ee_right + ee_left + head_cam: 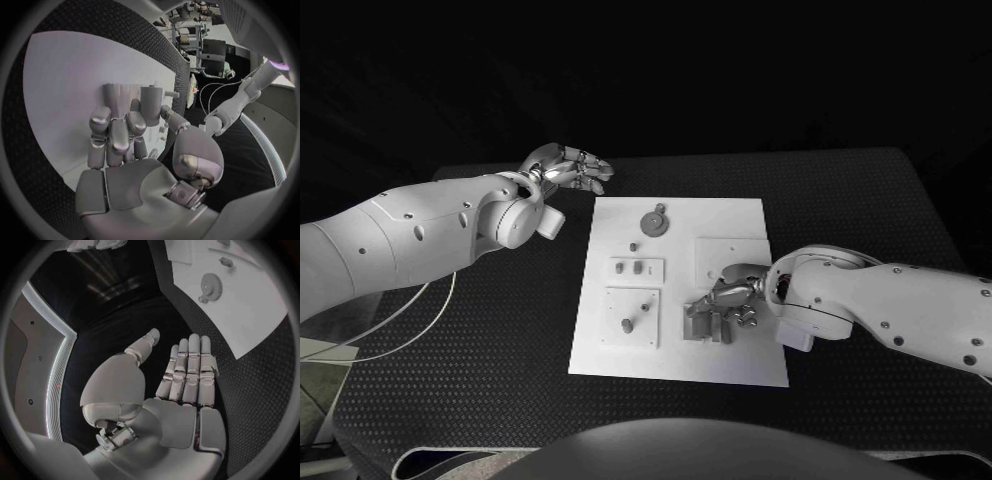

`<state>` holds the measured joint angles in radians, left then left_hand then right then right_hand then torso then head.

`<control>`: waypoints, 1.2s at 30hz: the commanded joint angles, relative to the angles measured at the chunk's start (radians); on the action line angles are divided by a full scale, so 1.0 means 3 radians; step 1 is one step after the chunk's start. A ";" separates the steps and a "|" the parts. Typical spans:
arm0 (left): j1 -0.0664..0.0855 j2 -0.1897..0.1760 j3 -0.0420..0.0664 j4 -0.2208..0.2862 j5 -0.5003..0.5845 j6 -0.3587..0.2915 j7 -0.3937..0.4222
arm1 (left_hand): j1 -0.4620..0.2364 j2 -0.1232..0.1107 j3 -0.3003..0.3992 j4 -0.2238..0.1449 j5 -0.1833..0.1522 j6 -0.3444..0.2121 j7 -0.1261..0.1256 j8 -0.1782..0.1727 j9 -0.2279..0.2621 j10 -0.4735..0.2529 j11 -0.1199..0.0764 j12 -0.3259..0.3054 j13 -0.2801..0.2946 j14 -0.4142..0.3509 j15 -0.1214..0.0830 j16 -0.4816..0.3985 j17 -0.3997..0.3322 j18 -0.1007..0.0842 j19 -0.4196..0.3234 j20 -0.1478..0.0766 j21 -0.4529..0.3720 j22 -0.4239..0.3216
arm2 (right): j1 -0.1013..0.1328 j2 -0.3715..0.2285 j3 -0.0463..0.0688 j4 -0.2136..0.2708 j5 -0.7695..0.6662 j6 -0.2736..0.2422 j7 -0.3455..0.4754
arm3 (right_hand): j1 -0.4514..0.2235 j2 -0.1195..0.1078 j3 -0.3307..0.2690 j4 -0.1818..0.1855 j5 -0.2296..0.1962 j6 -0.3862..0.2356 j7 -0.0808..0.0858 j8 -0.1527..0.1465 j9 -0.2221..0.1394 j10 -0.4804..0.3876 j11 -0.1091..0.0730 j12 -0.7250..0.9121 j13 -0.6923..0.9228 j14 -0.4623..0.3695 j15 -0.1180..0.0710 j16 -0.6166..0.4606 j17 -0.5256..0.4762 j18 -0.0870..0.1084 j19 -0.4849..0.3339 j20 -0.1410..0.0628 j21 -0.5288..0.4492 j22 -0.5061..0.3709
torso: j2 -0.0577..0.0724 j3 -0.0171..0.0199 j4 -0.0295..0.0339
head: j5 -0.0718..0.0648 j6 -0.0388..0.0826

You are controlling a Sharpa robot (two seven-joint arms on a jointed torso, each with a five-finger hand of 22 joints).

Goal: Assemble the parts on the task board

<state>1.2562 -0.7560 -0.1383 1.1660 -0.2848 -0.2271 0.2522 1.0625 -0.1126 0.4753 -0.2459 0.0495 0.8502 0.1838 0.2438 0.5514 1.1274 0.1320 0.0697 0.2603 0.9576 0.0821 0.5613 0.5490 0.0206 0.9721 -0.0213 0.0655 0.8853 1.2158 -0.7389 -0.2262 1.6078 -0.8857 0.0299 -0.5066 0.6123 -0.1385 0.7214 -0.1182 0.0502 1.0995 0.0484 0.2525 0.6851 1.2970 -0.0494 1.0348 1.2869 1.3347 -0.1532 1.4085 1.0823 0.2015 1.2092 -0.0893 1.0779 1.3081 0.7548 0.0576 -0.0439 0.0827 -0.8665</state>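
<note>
Black textured desk [473, 340], carrying a flat white rectangular task board [733, 360] at its middle.

On the board, far end: grey toothed gear-shaped part [655, 219], lying flat, also seen in the left wrist view [210, 286]. Just nearer: small grey stub part [635, 246], alone on bare board.

On the board, left side: small raised white plate [638, 267] bearing two short grey pegs. Nearer still: larger raised white plate [630, 318] bearing two grey parts, one small, one larger [627, 325].

On the board, right side: square raised white plate [733, 250], partly covered by the right arm. Below it: cluster of upright grey block-shaped parts [701, 325], standing close together near the board's middle-right.

Left robot hand [568, 168]: held off the board, over the desk beside the board's far left corner. In the left wrist view [181, 375], fingers straight and side by side, thumb apart, palm bare, nothing held.

Right robot hand [733, 295]: over the board's right half, at the cluster of upright grey parts. In the right wrist view [125, 135], fingers curled down against the upright grey pieces [134, 97], fingertips touching them. Could not tell whether any piece was actually gripped or merely pressed.
</note>
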 commanded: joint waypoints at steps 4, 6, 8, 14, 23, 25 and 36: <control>0.0004 0.0001 0.0001 0.0010 -0.0007 0.0045 0.0024 | -0.0035 -0.0001 0.0002 0.0020 0.0009 -0.0014 0.0004 0.0018 -0.0003 -0.0007 0.0023 -0.0004 -0.0004 0.0031 0.0004 -0.0022 0.0007 0.0004 -0.0001 0.0019 0.0012 -0.0004 | -0.0032 0.0001 -0.0027 0.0001 -0.0040 0.0100 -0.0061 | 0.0009 -0.0034 -0.0004 0.0018 0.0011 0.0009 0.0044 -0.0009 0.0002 -0.0023 -0.0001 -0.0012 -0.0006 -0.0006 -0.0002 -0.0020 -0.0009 0.0201 0.0003 -0.0017 -0.0023 0.0030 | 0.0000 0.0001 -0.0001 | 0.0005 -0.0003; 0.0004 0.0001 0.0001 0.0009 -0.0007 0.0043 0.0024 | -0.0035 -0.0001 0.0003 0.0021 0.0009 -0.0014 0.0005 0.0018 -0.0003 -0.0007 0.0023 -0.0004 -0.0004 0.0031 0.0004 -0.0023 0.0007 0.0004 -0.0002 0.0019 0.0012 -0.0004 | -0.0033 0.0002 -0.0027 -0.0001 -0.0040 0.0107 -0.0061 | 0.0006 -0.0049 -0.0006 0.0026 0.0011 0.0006 0.0045 -0.0010 0.0002 -0.0029 0.0000 -0.0019 -0.0010 -0.0008 -0.0001 -0.0022 -0.0013 0.0201 0.0002 -0.0016 -0.0024 0.0030 | 0.0000 0.0001 0.0000 | 0.0007 -0.0008; 0.0004 0.0001 0.0001 0.0009 -0.0007 0.0043 0.0024 | -0.0035 -0.0002 0.0003 0.0021 0.0009 -0.0014 0.0005 0.0018 -0.0004 -0.0007 0.0023 -0.0004 -0.0004 0.0031 0.0004 -0.0023 0.0008 0.0004 -0.0002 0.0019 0.0012 -0.0004 | -0.0033 0.0003 -0.0028 -0.0001 -0.0040 0.0106 -0.0058 | 0.0007 -0.0074 -0.0004 0.0038 0.0012 0.0004 0.0045 -0.0012 0.0003 -0.0033 0.0001 -0.0022 -0.0013 -0.0009 0.0000 -0.0023 -0.0014 0.0201 0.0001 -0.0016 -0.0025 0.0030 | 0.0000 0.0001 0.0000 | 0.0007 -0.0008; 0.0004 0.0002 0.0001 0.0008 -0.0007 0.0042 0.0023 | -0.0035 0.0000 0.0004 0.0023 0.0009 -0.0014 0.0005 0.0018 -0.0004 -0.0007 0.0024 -0.0004 -0.0005 0.0031 0.0004 -0.0025 0.0010 0.0004 -0.0001 0.0019 0.0013 -0.0005 | -0.0034 0.0000 -0.0028 -0.0004 -0.0047 0.0111 -0.0052 | 0.0037 -0.0298 0.0097 0.0252 0.0011 0.0002 0.0046 -0.0011 0.0014 -0.0032 -0.0001 -0.0017 -0.0021 -0.0009 -0.0001 -0.0022 -0.0026 0.0201 0.0019 -0.0024 -0.0032 0.0025 | 0.0000 0.0000 -0.0001 | 0.0008 -0.0012; 0.0004 -0.0009 0.0001 0.0010 -0.0007 0.0036 0.0013 | -0.0024 -0.0002 0.0008 0.0020 0.0009 -0.0013 0.0001 0.0021 -0.0004 -0.0009 0.0024 -0.0005 -0.0007 0.0030 0.0004 -0.0031 0.0017 0.0005 -0.0004 0.0019 0.0012 -0.0007 | -0.0034 0.0001 -0.0029 -0.0005 -0.0061 0.0132 -0.0046 | 0.0067 -0.0423 0.0110 0.0362 0.0013 -0.0016 0.0050 -0.0015 0.0025 -0.0056 0.0005 -0.0038 -0.0036 -0.0026 0.0002 -0.0027 -0.0047 0.0201 0.0015 -0.0024 -0.0037 0.0026 | 0.0001 -0.0001 0.0000 | 0.0017 -0.0019; 0.0004 -0.0007 0.0001 0.0008 -0.0007 0.0036 0.0014 | -0.0023 -0.0002 0.0008 0.0020 0.0009 -0.0013 0.0001 0.0021 -0.0004 -0.0010 0.0024 -0.0005 -0.0007 0.0030 0.0004 -0.0031 0.0017 0.0005 -0.0004 0.0019 0.0012 -0.0007 | -0.0034 0.0000 -0.0029 -0.0005 -0.0064 0.0140 -0.0046 | 0.0069 -0.0426 0.0111 0.0367 0.0013 -0.0016 0.0050 -0.0015 0.0025 -0.0057 0.0005 -0.0037 -0.0036 -0.0028 0.0003 -0.0028 -0.0050 0.0201 0.0014 -0.0024 -0.0037 0.0026 | 0.0001 0.0000 0.0000 | 0.0020 -0.0021; 0.0004 -0.0006 0.0001 0.0010 -0.0007 0.0036 0.0013 | -0.0020 -0.0003 0.0009 0.0019 0.0009 -0.0015 0.0001 0.0020 -0.0005 -0.0011 0.0025 -0.0005 -0.0009 0.0030 0.0004 -0.0034 0.0020 0.0004 -0.0005 0.0019 0.0012 -0.0008 | -0.0035 0.0002 -0.0029 -0.0003 -0.0091 0.0158 -0.0047 | 0.0104 -0.0430 0.0111 0.0374 0.0012 -0.0022 0.0051 -0.0015 0.0030 -0.0064 0.0007 -0.0040 -0.0038 -0.0034 0.0004 -0.0029 -0.0056 0.0201 0.0011 -0.0025 -0.0036 0.0029 | 0.0000 0.0001 -0.0001 | 0.0027 -0.0021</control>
<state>1.2563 -0.7585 -0.1384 1.1664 -0.2849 -0.2270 0.2506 1.0624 -0.1126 0.4774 -0.2438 0.0495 0.8502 0.1838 0.2438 0.5507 1.1236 0.1357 0.0697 0.2593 0.9612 0.0858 0.5575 0.5538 0.0202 0.9721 -0.0213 0.0655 0.8843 1.2149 -0.7380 -0.2269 1.6072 -0.9028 0.0374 -0.5011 0.6362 -0.2620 0.7550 -0.0136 0.0503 1.0946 0.0586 0.2516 0.6945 1.2862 -0.0463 1.0270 1.2763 1.3312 -0.1496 1.4048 1.0665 0.2016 1.2131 -0.0931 1.0685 1.3081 0.7548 0.0576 -0.0439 0.0902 -0.8727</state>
